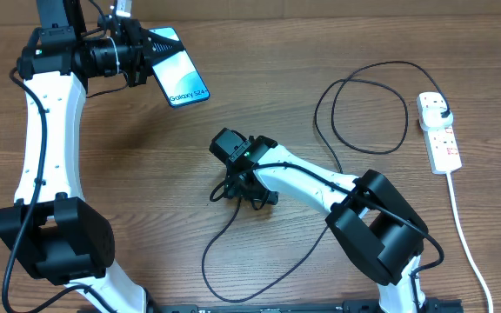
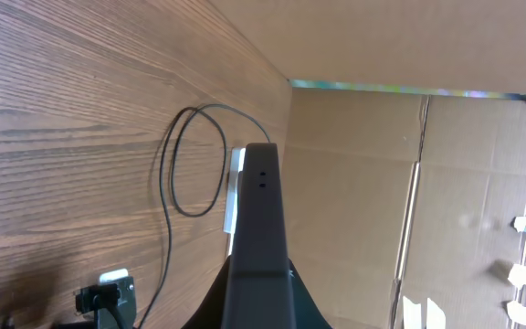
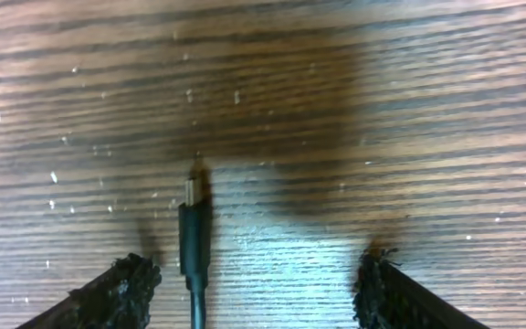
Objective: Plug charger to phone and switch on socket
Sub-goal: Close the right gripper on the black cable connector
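Note:
My left gripper (image 1: 146, 50) is shut on the phone (image 1: 179, 76), which has a lit blue screen, and holds it lifted at the back left. In the left wrist view the phone's dark edge (image 2: 260, 228) runs up between the fingers. The charger's black cable (image 1: 359, 113) loops across the table from its plug in the white socket (image 1: 439, 130) at the right. My right gripper (image 1: 243, 187) is open, low over the table, with the charger's connector tip (image 3: 193, 228) lying between its fingers (image 3: 256, 279), nearer the left one.
The socket's white cord (image 1: 464, 230) runs down the right side toward the front edge. A loop of the black cable (image 1: 224, 261) lies near the front centre. Cardboard walls (image 2: 446, 183) stand behind the table.

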`<state>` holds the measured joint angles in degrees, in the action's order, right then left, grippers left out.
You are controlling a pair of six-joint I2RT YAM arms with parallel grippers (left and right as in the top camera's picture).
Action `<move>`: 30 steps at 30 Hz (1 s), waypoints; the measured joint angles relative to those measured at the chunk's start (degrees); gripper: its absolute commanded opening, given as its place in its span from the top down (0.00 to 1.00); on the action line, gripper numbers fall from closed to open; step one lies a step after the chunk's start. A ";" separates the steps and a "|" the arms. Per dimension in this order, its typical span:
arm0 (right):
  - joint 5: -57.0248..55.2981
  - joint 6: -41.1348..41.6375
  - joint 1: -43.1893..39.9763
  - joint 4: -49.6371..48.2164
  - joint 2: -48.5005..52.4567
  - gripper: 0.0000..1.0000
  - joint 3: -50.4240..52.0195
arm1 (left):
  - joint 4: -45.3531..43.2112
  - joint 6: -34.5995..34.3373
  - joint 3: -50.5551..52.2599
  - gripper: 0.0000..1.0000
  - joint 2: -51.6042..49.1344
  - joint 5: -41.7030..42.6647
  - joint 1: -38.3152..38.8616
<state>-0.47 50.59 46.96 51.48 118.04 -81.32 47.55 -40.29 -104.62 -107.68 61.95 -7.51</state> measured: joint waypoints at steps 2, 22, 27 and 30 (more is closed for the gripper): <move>0.00 -0.02 0.00 -0.02 0.00 0.30 0.00 | 0.00 0.00 0.00 0.96 0.00 0.00 0.00; -2.60 0.20 0.04 1.68 0.26 0.40 0.00 | 0.00 0.00 0.00 0.96 0.00 0.00 0.00; -2.95 0.22 0.07 1.86 0.52 0.49 -0.17 | 0.00 0.00 0.00 0.96 0.00 0.00 0.00; -2.97 0.22 0.07 1.92 0.59 0.53 -0.26 | 0.00 0.00 0.00 0.96 0.00 0.00 0.00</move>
<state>-3.44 50.81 47.03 53.41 118.63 -81.58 47.55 -40.29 -104.62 -107.68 61.95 -7.51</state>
